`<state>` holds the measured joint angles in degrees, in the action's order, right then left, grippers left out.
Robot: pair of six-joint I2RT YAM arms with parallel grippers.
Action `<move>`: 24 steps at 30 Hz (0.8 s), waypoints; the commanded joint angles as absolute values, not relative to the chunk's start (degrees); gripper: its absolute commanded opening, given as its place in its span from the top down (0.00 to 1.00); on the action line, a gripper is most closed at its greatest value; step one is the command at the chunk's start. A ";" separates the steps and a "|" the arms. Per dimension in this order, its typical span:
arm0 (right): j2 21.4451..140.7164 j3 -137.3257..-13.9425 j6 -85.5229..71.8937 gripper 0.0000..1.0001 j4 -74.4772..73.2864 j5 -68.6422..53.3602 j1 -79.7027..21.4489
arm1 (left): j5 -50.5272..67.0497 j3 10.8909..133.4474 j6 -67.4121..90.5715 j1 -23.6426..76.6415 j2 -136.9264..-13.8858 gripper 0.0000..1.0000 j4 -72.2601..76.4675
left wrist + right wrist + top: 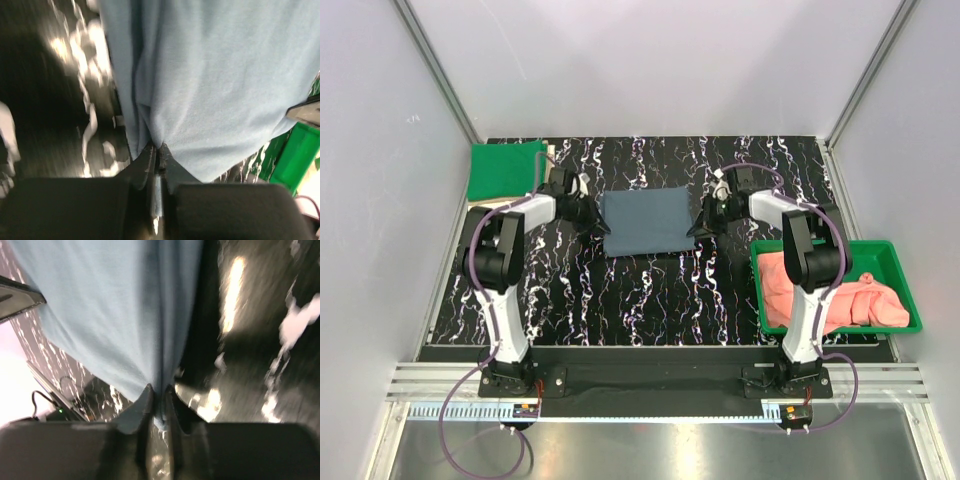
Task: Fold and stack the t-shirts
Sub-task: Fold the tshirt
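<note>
At the far left corner of the black marbled table (650,300) a bright green t-shirt (505,170) lies folded flat, with a sliver of beige cloth (549,152) peeking out at its right edge. Just to the right, the left gripper (590,222) is down at the left edge of the slate blue-grey t-shirt (647,222). That shirt lies as a folded rectangle in the middle of the table, toward the back. Seen from the left wrist, the two fingers are pressed together with a pinch of the shirt's edge between them, and the rest of the cloth spreads away in front. On the shirt's opposite edge the right gripper (701,228) is likewise closed tight on a fold of the blue-grey fabric. Farther right, by the table's right edge, a green tray (910,300) holds crumpled salmon-pink t-shirts (820,290), well apart from both grippers.
</note>
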<state>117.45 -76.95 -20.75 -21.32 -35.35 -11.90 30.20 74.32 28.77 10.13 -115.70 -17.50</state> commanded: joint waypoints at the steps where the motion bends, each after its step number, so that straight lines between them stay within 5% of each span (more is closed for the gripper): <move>1: 110.31 -72.87 -23.38 0.78 -17.93 -33.92 -12.92 | 28.30 71.46 30.06 9.93 -109.44 0.81 -17.58; 4: 108.90 -71.28 -23.64 0.56 -17.67 -33.05 -12.83 | 29.09 72.33 29.54 9.93 -108.28 0.68 -18.10; 9: 110.12 -75.57 -23.12 0.39 -20.03 -32.70 -12.13 | 27.78 83.65 25.84 9.93 -112.75 0.60 -24.16; 24: 126.02 -98.08 -17.67 0.32 -28.65 -32.43 -10.20 | 27.78 103.62 21.10 9.84 -130.69 0.53 -28.03</move>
